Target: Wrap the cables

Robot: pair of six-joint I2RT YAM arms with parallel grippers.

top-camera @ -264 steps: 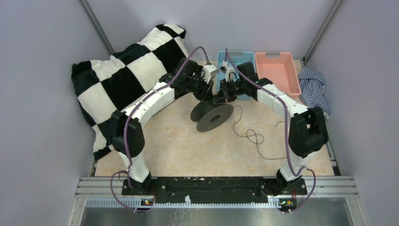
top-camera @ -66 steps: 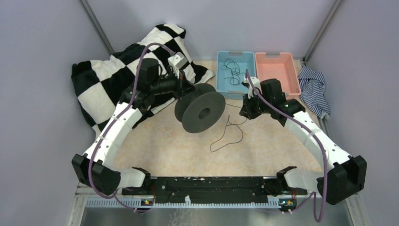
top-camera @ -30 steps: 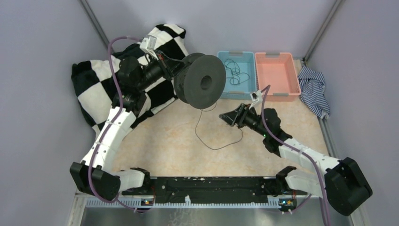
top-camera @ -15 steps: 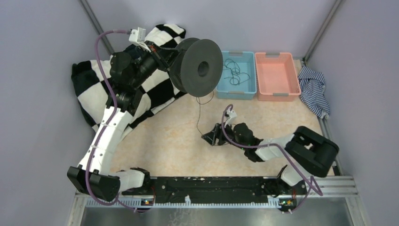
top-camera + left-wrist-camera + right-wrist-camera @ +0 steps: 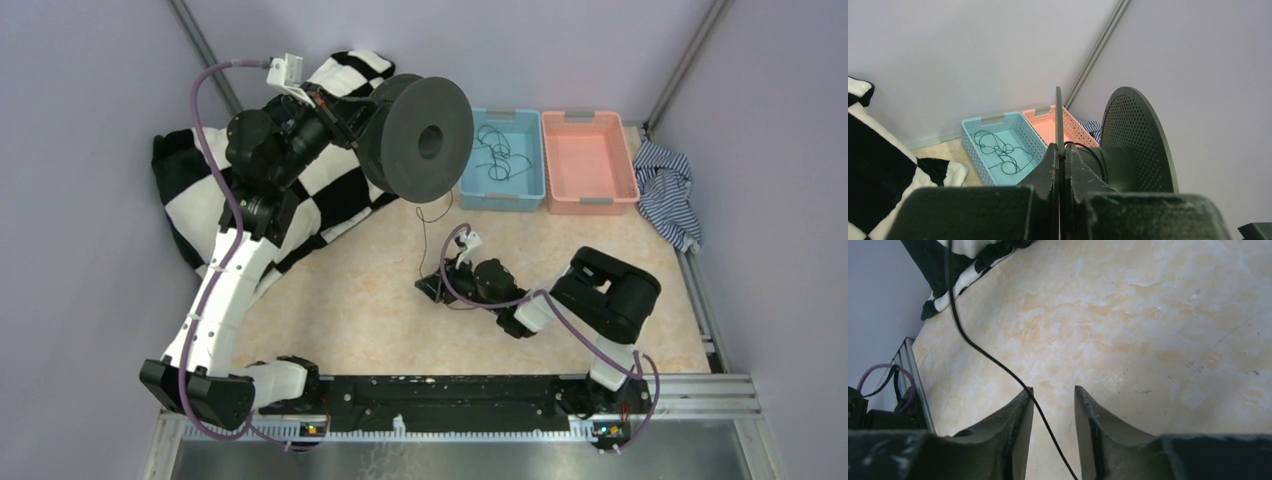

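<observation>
My left gripper (image 5: 358, 118) is shut on the thin rear flange of the dark round spool (image 5: 425, 140) and holds it high over the back left of the table. In the left wrist view the fingers (image 5: 1048, 165) pinch the flange edge. One thin black cable (image 5: 420, 232) hangs from the spool's hub (image 5: 1113, 160) down to my right gripper (image 5: 432, 288), which is low over the table. That gripper (image 5: 1052, 407) is open; the cable (image 5: 979, 349) passes between its fingers, against the left one. More cables (image 5: 497, 155) lie tangled in the blue bin (image 5: 470, 160).
A pink bin (image 5: 630, 170) stands right of the blue one, with a striped cloth (image 5: 665, 190) at the far right. A black-and-white checkered blanket (image 5: 200, 190) covers the back left. The blue bin also shows in the left wrist view (image 5: 970, 145).
The spool went from the table up to the back left. My right gripper swept from beside the bins down to the front middle, sliding along the cable; in the last half second it moved slightly left.
</observation>
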